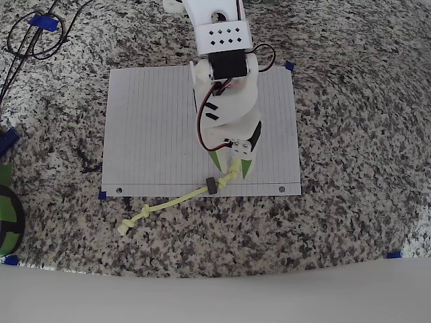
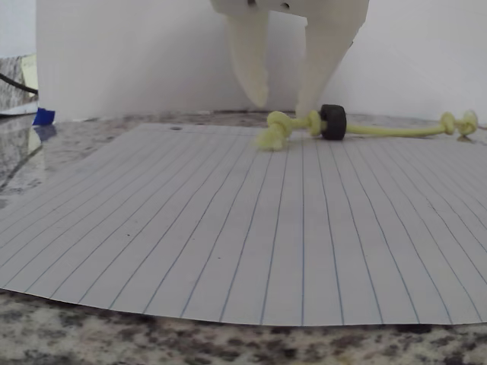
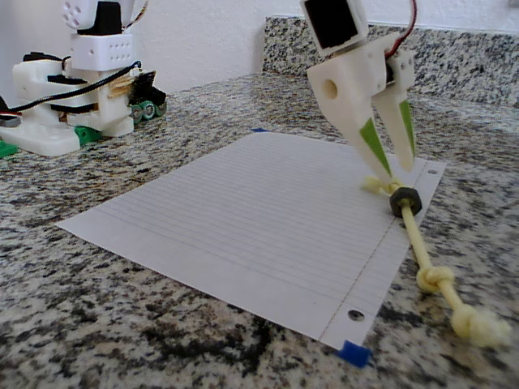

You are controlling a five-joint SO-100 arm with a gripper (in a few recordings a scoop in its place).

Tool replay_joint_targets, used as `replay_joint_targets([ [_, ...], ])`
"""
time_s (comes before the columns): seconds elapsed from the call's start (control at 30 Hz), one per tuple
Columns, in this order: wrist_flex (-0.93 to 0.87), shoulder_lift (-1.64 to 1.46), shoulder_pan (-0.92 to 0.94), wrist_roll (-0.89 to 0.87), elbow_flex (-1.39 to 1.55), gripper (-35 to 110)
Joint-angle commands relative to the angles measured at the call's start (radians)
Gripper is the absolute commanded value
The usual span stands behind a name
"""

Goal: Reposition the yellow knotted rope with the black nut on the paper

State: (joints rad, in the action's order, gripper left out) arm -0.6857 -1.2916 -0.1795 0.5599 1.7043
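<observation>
The paper (image 1: 155, 128) lies flat on a speckled granite counter, its punched edge toward the bottom of the overhead view. The yellow knotted rope (image 1: 176, 200) runs diagonally from the paper's lower edge out onto the granite, ending in a frayed knot at the lower left. The black nut (image 1: 212, 185) sits on the rope right at the paper's edge. My gripper (image 1: 232, 172) is open, its green-tipped fingers either side of the rope's upper knotted end. In the wrist view the gripper (image 2: 281, 106) hangs just above the end knot, with the rope (image 2: 396, 131) and black nut (image 2: 332, 122) to the right. The fixed view shows the gripper (image 3: 399, 174), black nut (image 3: 405, 200) and rope (image 3: 434, 275).
Black cables (image 1: 34, 33) loop at the counter's top left. A green object (image 1: 7, 215) sits at the left edge. Blue tape bits (image 1: 394, 255) mark the counter and the paper's corners. A white wall (image 1: 215, 296) borders the counter's near side.
</observation>
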Motion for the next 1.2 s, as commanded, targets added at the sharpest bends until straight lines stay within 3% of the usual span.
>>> replay_joint_targets([
  [0.0,-0.035,-0.035,0.008,0.031,-0.043,36],
  [0.7,-0.015,0.038,0.018,0.041,-0.043,32],
  [0.8,-0.011,0.046,0.02,0.041,-0.044,24],
  [0.93,-0.005,0.046,0.026,0.043,-0.044,0],
  [1.17,-0.009,0.023,0.035,0.074,-0.043,0],
])
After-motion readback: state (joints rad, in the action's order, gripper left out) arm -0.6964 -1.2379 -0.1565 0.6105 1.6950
